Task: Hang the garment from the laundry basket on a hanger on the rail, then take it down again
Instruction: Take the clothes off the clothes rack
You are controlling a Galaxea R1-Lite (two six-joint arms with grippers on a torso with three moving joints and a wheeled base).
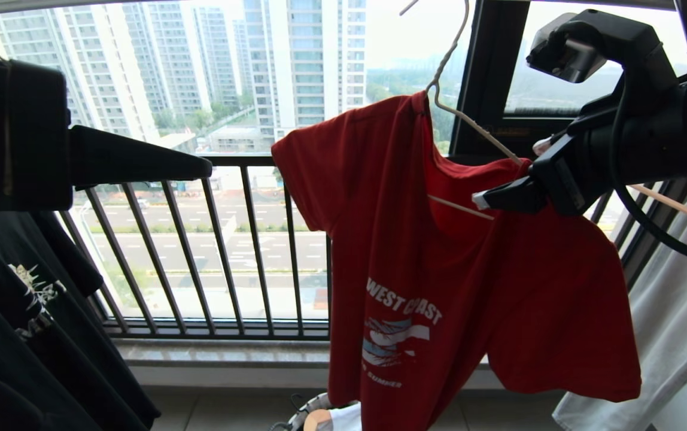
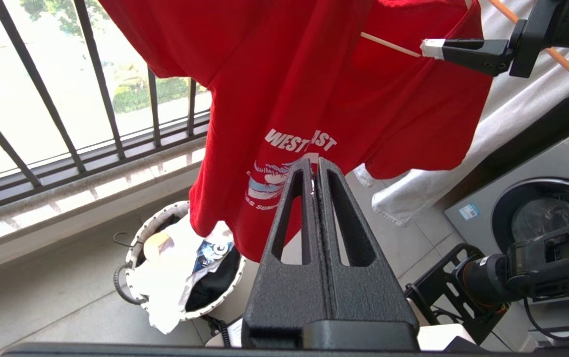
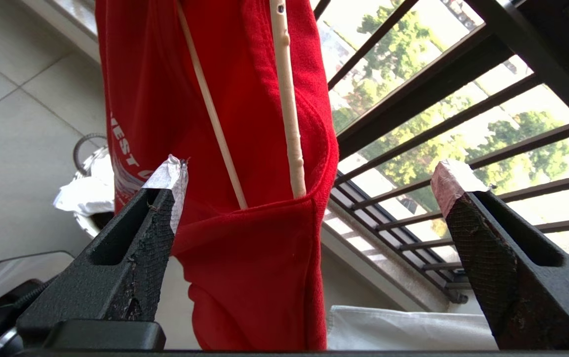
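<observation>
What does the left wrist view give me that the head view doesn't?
Only the left wrist view shows the washing machine, most of the laundry basket on the floor and the left gripper shut on nothing. Only the head view shows the hanger hook rising above the collar, the black T-shirt on the left and the tower blocks outside. Both show the red T-shirt on its hanger and the right gripper, open, at the shirt's shoulder.

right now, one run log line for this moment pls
garment: on hanger | right gripper: open, astride shirt shoulder | left gripper: shut, empty, apart
</observation>
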